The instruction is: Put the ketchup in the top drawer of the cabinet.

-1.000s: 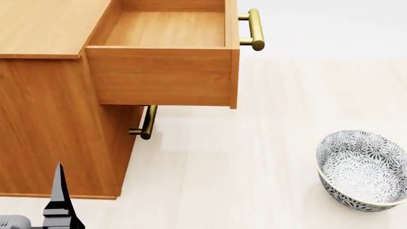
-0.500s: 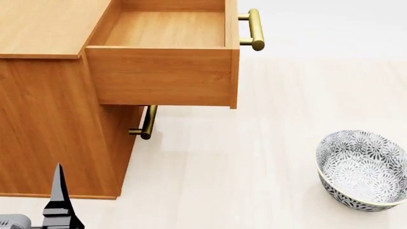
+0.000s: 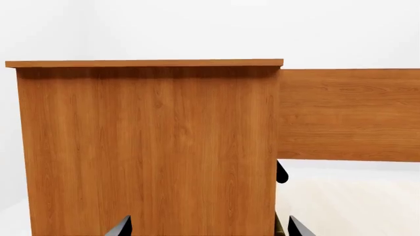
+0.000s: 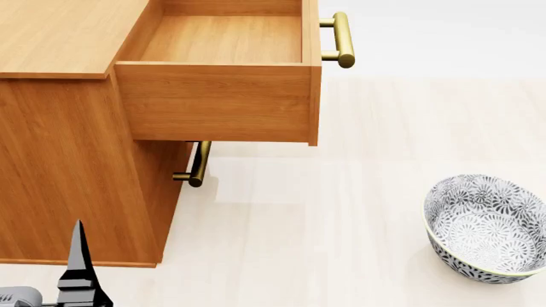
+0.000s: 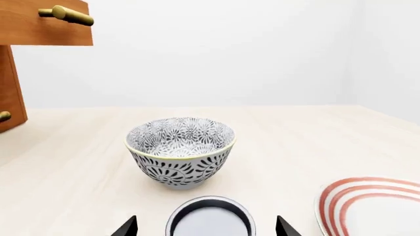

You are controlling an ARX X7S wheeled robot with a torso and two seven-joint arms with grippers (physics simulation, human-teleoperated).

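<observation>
The ketchup (image 5: 210, 221) shows only as a round silver-grey top with a dark rim, low in the right wrist view. My right gripper (image 5: 206, 227) is open, one fingertip on each side of the can and apart from it. The can is out of the head view. The top drawer (image 4: 217, 99) is pulled out of the cabinet (image 4: 68, 166), its inside bare, with its brass handle (image 4: 341, 38) at the far end. My left gripper (image 3: 208, 227) is open with nothing in it, facing the cabinet's side (image 3: 147, 147). One of its dark fingers (image 4: 79, 262) rises at the head view's lower left.
A grey-white floral bowl (image 4: 486, 227) stands on the pale table at the right, just beyond the can (image 5: 180, 150). A white plate with red rings (image 5: 374, 206) lies beside the can. The lower drawer's brass handle (image 4: 198, 163) juts out under the open drawer.
</observation>
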